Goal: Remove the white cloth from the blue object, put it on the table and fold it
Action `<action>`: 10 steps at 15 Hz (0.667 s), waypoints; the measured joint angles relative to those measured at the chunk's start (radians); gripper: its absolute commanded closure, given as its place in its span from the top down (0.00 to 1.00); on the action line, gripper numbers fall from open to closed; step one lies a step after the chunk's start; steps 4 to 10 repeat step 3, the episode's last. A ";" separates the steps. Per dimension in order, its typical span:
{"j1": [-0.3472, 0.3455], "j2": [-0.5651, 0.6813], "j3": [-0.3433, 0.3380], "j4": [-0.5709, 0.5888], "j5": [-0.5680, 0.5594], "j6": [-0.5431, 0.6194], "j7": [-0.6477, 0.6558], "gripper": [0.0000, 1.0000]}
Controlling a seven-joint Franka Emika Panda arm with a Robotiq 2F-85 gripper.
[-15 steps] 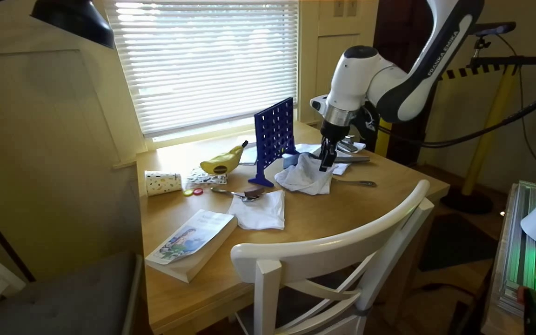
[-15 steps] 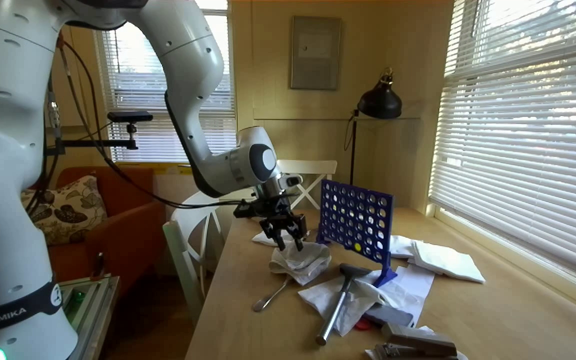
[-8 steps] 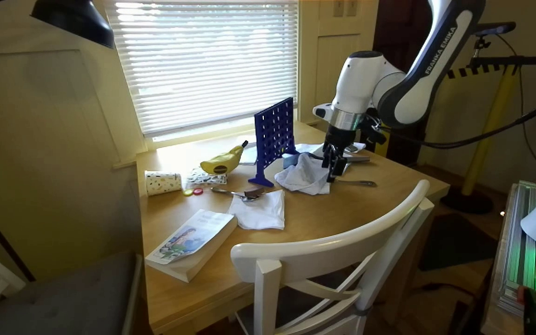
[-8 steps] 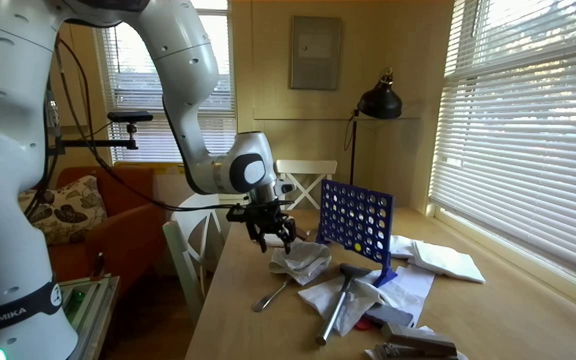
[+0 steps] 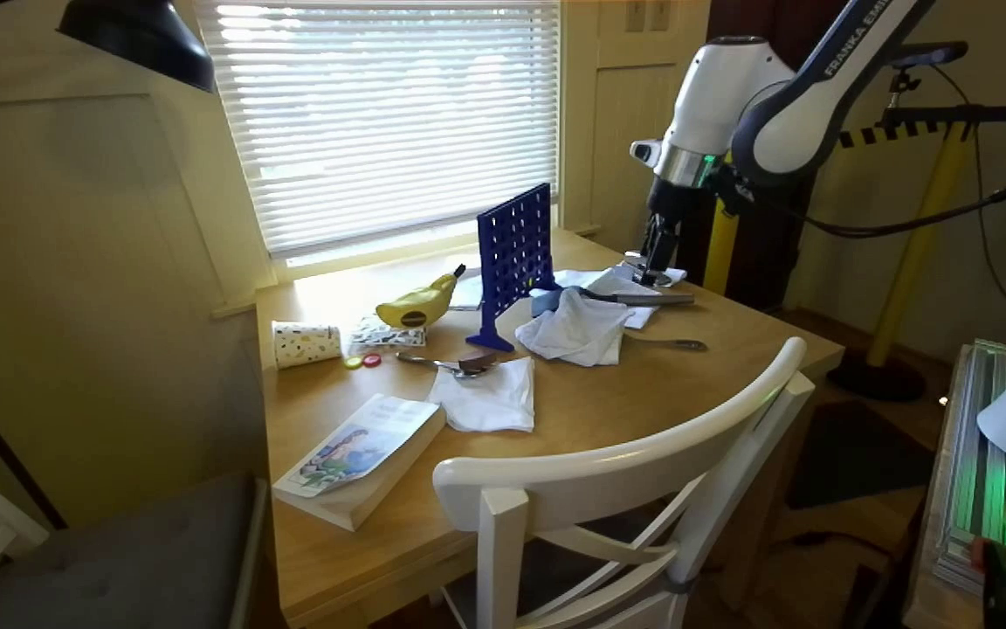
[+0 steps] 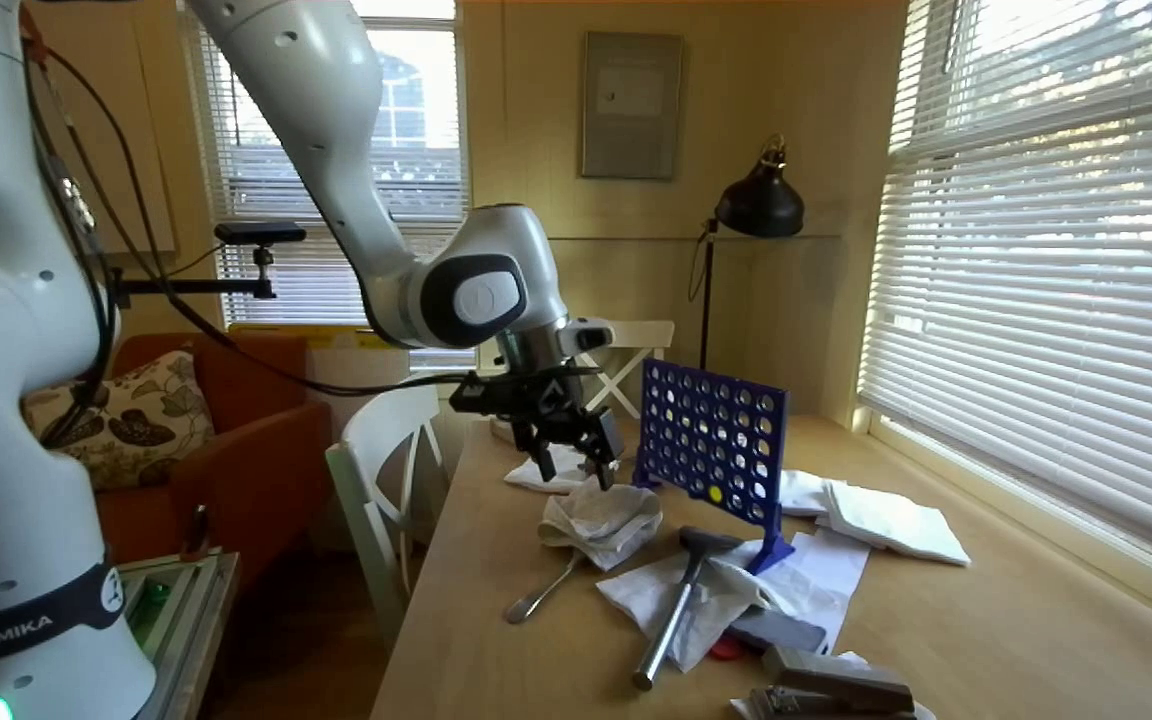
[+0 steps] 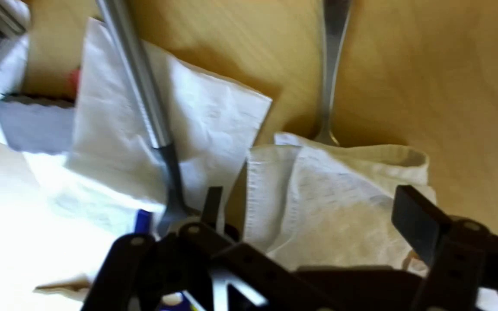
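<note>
Your claw [image 6: 576, 478] stands wide, with its two fingers [image 7: 417, 220] well apart and nothing held between them. It hangs above the white cloth [image 6: 604, 528] and does not seem to touch it. The cloth lies on the table [image 6: 496, 660], near the blue rack [image 5: 513, 240] but not hanging on it. So I judge that the removing is done and the folding remains, because the cloth is wrinkled and only partly turned over on itself. In your claw it should be light, soft and limp, and I do not expect it to tear or to slip out easily. But the table looks smooth, so if you push only from the side, the cloth may slide or bunch up instead of folding. I advise you to take hold at the raised, curled edge, which the wrist view shows near the cutlery [image 7: 331, 73], because the flat middle part gives little to pinch. Please take care there: one end of the cutlery goes out of sight at the cloth's border, and you could catch it together with the cloth.
</note>
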State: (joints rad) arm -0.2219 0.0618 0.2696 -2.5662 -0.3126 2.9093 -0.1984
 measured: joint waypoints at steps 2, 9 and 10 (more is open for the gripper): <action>0.013 -0.075 -0.078 -0.023 0.065 0.000 -0.002 1.00; 0.025 -0.106 -0.122 -0.028 0.086 0.000 -0.002 1.00; 0.025 -0.106 -0.122 -0.028 0.086 0.000 -0.002 1.00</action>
